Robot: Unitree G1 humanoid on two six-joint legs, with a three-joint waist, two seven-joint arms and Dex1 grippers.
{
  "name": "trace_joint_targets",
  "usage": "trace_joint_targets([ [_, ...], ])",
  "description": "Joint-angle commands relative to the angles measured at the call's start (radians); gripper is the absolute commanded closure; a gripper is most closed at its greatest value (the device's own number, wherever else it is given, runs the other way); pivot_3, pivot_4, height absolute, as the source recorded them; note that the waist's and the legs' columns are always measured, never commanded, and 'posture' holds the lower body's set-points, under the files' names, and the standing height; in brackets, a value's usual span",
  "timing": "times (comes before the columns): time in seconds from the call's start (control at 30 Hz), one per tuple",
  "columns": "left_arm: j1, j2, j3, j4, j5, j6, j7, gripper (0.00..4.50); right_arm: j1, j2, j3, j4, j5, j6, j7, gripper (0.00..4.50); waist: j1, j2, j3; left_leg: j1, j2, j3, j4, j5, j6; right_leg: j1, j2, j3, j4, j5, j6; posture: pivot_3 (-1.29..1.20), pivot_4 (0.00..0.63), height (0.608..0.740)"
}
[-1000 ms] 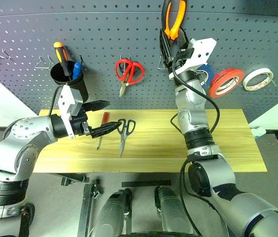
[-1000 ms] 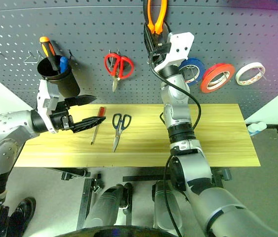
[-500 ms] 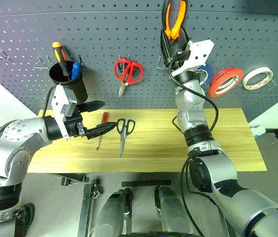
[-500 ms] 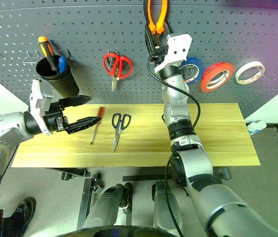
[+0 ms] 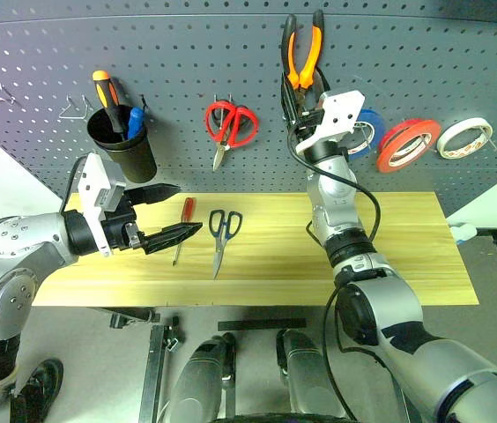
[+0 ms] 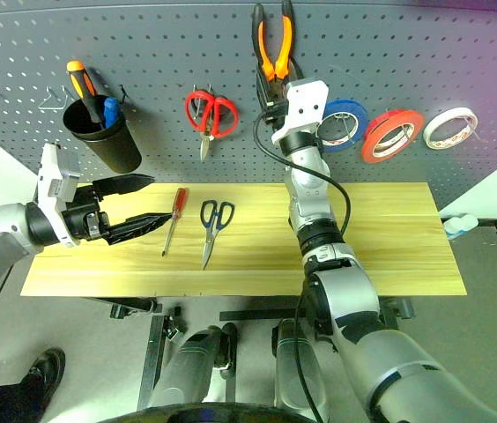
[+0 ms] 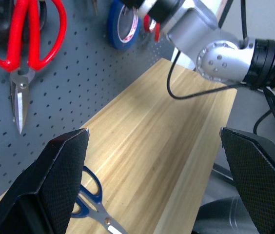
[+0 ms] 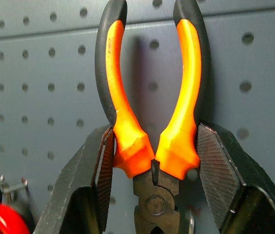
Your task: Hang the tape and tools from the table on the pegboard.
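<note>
Pliers (image 8: 153, 146) with orange-and-black handles sit pinched between the two black fingers of your right gripper (image 5: 302, 88), handles pointing up and the steel head down, held flat against the dark pegboard (image 5: 178, 62) above the table (image 5: 407, 247). Your right arm reaches up and forward from the table's near edge, wrist tilted toward the board. To its right on the board hang the blue roll (image 5: 370, 132), the orange-red tape (image 5: 404, 145) and the white roll (image 5: 462, 139). Your left gripper (image 5: 167, 214) hovers low over the table's left end, its fingers spread wide and holding nothing, pointing toward the red-handled screwdriver (image 5: 182, 229) and the dark-handled scissors (image 5: 222, 233) lying just beyond its tips. Red-handled scissors (image 5: 229, 130) hang on the board.
</note>
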Motion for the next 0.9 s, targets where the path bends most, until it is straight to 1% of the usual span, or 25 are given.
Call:
trace_joint_targets([
  [0.03,-0.002,0.013,0.044,-0.026,-0.010,-0.012,0.012,0.00,-0.003,-0.005,-0.003,0.000,0.006,-0.006,-0.001,2.37,-0.001,0.000,0.003,0.000,0.000,0.000,0.000,0.000,0.001,0.000,0.000,0.000,0.000,0.000,0.000,0.04,0.298,0.718],
  [0.23,-0.027,0.003,0.058,-0.036,-0.018,-0.027,0.049,0.00,0.005,-0.007,-0.001,0.023,0.000,-0.006,0.009,2.37,-0.001,-0.001,0.011,0.000,0.000,0.000,0.000,0.000,0.001,0.000,0.000,0.000,0.000,0.000,-0.001,0.05,0.298,0.718],
  [0.53,-0.018,-0.018,0.122,-0.075,-0.110,0.009,0.130,0.00,0.013,-0.028,-0.001,0.077,-0.021,-0.017,-0.008,2.37,0.005,-0.002,0.016,0.001,0.000,-0.001,0.000,0.000,0.001,0.002,0.000,0.000,0.000,0.001,-0.001,0.07,0.301,0.718],
  [0.73,0.000,-0.015,0.135,-0.091,-0.126,0.006,0.154,0.00,0.016,-0.034,0.002,0.087,-0.026,-0.017,-0.009,2.37,0.012,-0.002,0.018,0.008,0.000,-0.002,-0.001,-0.001,0.001,0.010,0.001,-0.001,-0.003,0.000,-0.001,0.08,0.301,0.718],
  [0.8,0.003,-0.014,0.137,-0.093,-0.128,0.006,0.156,0.00,0.015,-0.039,-0.006,0.092,-0.020,-0.015,-0.010,2.37,0.016,-0.002,0.020,0.014,0.001,-0.002,-0.003,-0.001,0.001,0.013,0.000,-0.001,-0.004,0.000,-0.001,0.08,0.300,0.718],
  [0.87,0.009,-0.012,0.137,-0.092,-0.126,0.003,0.154,0.00,0.014,-0.045,-0.009,0.098,-0.019,-0.016,-0.010,1.65,0.021,-0.002,0.020,0.017,0.001,-0.002,-0.004,-0.001,0.001,0.014,0.000,-0.001,-0.005,0.000,-0.001,0.08,0.302,0.718],
  [0.9,0.011,-0.011,0.139,-0.092,-0.130,0.005,0.154,0.00,0.014,-0.048,-0.011,0.101,-0.016,-0.017,-0.005,1.54,0.021,-0.002,0.020,0.017,0.001,-0.002,-0.005,-0.001,0.001,0.014,0.000,-0.001,-0.005,0.000,-0.001,0.08,0.302,0.718],
])
